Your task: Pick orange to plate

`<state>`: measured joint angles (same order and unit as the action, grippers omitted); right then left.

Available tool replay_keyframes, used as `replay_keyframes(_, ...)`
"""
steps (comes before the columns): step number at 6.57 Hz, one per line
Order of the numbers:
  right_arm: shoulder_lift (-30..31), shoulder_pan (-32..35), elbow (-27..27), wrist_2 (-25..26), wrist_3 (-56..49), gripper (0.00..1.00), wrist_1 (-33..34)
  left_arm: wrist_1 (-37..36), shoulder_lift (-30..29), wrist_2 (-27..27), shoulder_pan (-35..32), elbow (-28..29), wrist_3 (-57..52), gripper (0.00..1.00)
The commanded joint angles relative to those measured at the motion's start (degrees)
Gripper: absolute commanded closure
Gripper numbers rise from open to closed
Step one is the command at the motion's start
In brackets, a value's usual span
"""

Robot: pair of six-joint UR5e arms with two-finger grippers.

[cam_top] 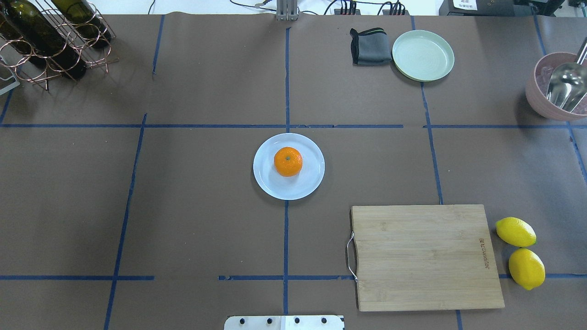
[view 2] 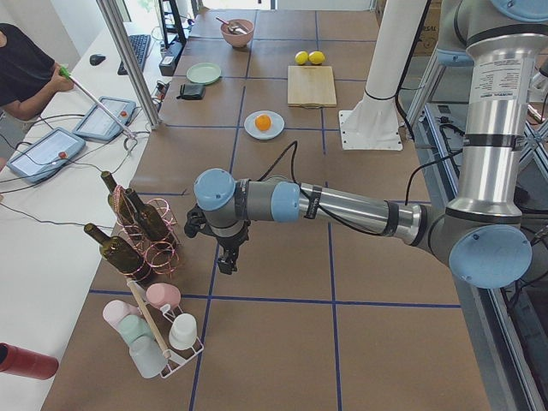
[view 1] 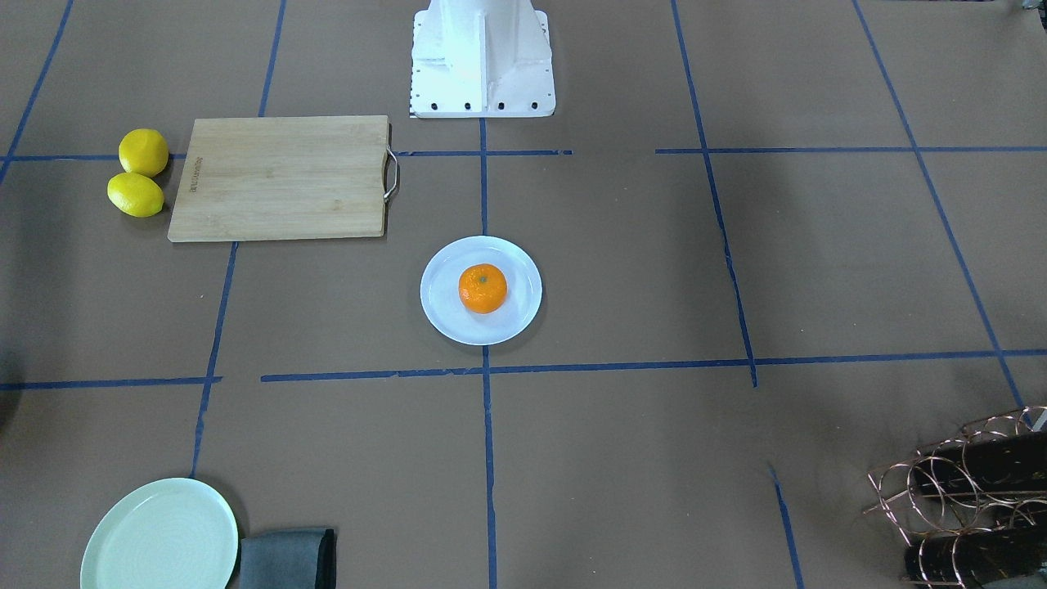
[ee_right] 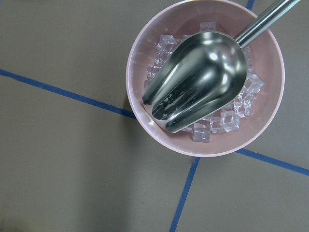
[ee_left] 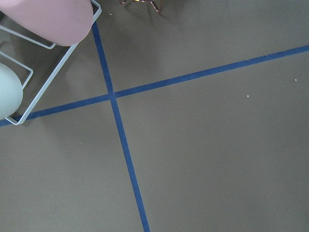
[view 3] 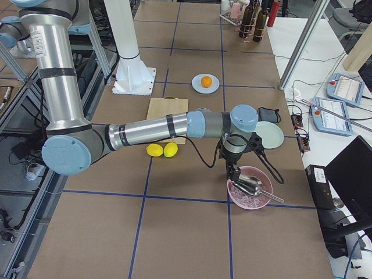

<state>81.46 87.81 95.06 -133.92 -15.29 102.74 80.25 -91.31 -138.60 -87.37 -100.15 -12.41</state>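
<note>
Nearest in the left side view, the left arm point(view 2: 351, 208) stretches level over the table, the left gripper point(view 2: 225, 261) pointing down beside the bottle rack point(view 2: 141, 229); I cannot tell whether its fingers are spread. The right arm point(view 3: 145, 132) reaches out likewise, the right gripper point(view 3: 233, 174) hanging over the pink bowl point(ee_right: 268, 53) of ice, its state equally unclear. Farther off, the orange point(cam_top: 288, 161) sits on the middle of the plate point(cam_top: 275, 185), well apart from both.

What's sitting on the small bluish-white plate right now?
The small round bright-orange fruit sits on the round pale bluish-white plate, nothing else. The plate's middle beneath it is hidden.
</note>
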Motion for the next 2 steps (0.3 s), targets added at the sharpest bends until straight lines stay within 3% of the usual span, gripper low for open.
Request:
replay_keyframes(1,0.3,0.0,-0.7,-0.2,0.0,0.0,0.1,0.2,0.0,0.3,-0.1,-1.6,0.0,0.0)
replay_keyframes(2,0.0,0.0,-0.8,-0.2,0.0,0.0,0.1,-0.2,-0.9,0.4,-0.7,-2.5,-0.1,0.0)
